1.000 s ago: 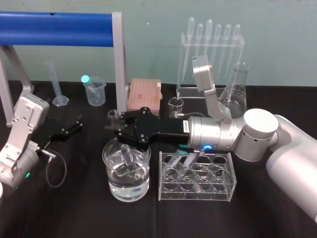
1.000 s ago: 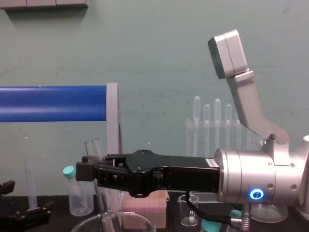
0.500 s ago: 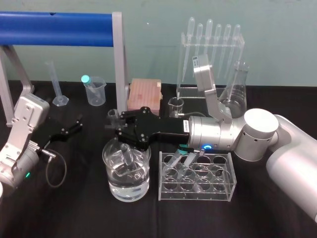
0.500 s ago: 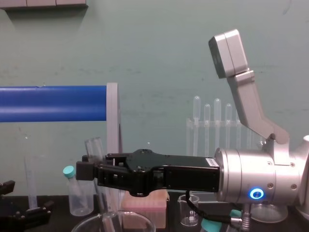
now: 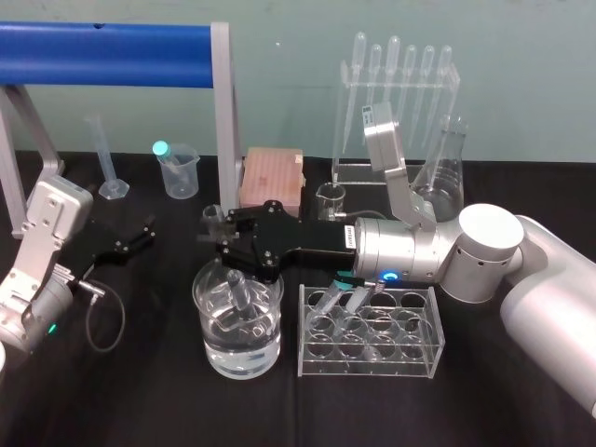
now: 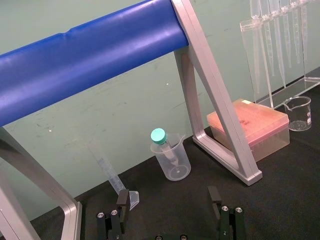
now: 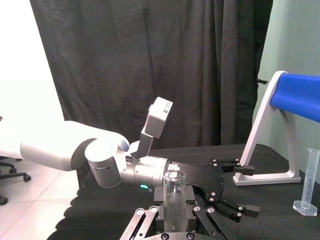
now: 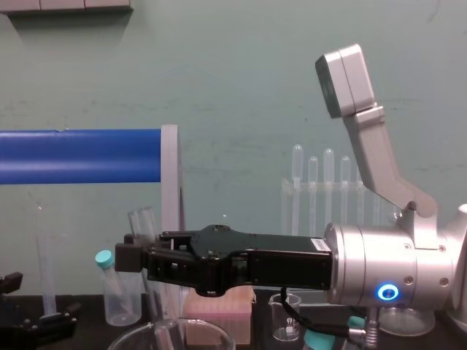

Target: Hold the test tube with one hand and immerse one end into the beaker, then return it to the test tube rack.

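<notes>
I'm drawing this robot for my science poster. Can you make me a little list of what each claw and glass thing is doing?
right claw: shut on the test tube, reaching out over the beaker
test tube: tilted, open rim up, lower end down inside the beaker
beaker: partly filled with clear liquid
test tube rack: stands beside the beaker, on its right
left claw: open, parked low on the left, holding nothing
</notes>
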Robot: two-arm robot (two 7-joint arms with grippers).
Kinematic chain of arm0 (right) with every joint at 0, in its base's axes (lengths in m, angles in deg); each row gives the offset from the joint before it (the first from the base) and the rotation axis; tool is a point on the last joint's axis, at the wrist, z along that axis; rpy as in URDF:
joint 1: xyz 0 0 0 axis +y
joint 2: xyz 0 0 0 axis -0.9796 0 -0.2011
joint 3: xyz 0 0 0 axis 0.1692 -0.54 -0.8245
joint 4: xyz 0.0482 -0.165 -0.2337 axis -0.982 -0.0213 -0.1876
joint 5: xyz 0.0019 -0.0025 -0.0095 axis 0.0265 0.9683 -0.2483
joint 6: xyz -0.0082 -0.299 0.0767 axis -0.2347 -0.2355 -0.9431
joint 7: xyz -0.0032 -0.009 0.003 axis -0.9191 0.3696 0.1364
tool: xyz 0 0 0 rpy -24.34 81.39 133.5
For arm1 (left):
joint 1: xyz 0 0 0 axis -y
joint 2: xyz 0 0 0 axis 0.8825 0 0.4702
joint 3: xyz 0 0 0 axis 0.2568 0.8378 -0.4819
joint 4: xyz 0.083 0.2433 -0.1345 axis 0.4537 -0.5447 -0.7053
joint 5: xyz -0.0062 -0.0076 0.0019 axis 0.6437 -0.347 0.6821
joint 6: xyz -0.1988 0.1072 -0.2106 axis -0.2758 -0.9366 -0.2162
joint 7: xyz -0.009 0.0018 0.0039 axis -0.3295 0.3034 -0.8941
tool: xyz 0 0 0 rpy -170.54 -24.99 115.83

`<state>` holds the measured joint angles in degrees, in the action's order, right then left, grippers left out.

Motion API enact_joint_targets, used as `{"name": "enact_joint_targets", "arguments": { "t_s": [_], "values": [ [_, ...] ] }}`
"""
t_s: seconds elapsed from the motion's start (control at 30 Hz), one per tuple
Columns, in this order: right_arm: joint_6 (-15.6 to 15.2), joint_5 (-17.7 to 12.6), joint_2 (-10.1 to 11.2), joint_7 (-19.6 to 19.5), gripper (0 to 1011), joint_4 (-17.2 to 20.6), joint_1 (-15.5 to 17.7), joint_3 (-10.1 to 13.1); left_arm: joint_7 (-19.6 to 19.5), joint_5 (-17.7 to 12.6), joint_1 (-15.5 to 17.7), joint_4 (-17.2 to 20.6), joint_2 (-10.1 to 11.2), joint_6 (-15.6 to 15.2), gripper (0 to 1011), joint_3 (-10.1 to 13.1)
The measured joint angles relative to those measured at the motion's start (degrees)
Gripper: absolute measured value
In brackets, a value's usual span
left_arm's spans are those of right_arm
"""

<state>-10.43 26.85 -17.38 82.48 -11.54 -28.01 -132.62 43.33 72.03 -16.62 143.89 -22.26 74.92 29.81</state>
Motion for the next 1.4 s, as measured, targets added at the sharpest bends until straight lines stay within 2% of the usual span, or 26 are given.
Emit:
{"name": "enact_joint_targets", "arguments": {
  "t_s": [1.4],
  "values": [
    [0.00, 0.00, 0.00, 0.00, 226, 0.00, 0.00, 0.00, 0.00, 0.00, 0.00, 0.00, 0.00, 0.00, 1000, 0.00]
  ]
}}
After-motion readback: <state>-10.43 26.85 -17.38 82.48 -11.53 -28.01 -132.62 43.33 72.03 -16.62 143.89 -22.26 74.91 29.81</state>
